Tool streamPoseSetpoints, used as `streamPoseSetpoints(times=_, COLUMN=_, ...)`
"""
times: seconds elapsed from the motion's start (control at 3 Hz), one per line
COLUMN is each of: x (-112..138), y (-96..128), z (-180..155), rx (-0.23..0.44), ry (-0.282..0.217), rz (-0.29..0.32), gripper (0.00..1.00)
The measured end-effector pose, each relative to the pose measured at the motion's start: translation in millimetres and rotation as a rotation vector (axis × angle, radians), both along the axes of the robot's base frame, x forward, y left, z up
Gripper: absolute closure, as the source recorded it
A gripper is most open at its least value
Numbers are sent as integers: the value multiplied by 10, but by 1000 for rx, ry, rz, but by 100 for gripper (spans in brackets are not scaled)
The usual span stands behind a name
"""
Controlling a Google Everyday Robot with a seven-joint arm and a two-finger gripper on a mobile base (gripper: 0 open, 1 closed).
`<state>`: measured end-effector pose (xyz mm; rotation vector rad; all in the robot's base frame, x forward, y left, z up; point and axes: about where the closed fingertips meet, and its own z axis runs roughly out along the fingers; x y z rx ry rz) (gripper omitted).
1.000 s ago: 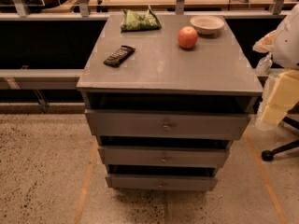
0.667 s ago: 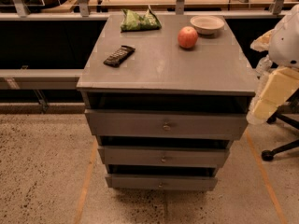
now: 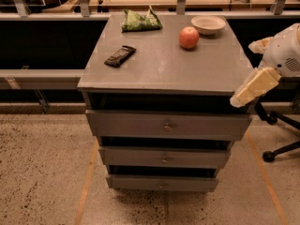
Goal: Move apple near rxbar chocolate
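speckled flooring (image 3: 42, 172) runs under a grey drawer cabinet (image 3: 164, 125) whose flat top (image 3: 178, 71) carries everything. the gripper (image 3: 248, 92) hangs at the cabinet's front right corner, above the top's level and well apart from every item; it is spread wide open. a green snack bag (image 3: 140, 21) lies at the back and a beige bowl (image 3: 208, 25) back right. the apple (image 3: 189, 37) sits just beside the bowl, and the rxbar chocolate (image 3: 120, 56) lies toward the left. best to move in above the edge first, then descend on the apple from its bowl-free side.
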<state>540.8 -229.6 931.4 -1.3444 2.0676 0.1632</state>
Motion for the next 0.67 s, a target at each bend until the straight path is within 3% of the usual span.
streamPoseSetpoints(times=0.33, x=464, y=55, z=-154, rx=158, ry=-74, rz=18, gripper=0)
streamPoseSetpoints(times=0.67, x=459, y=58, z=-150, rx=156, ry=-74, rz=18, gripper=0)
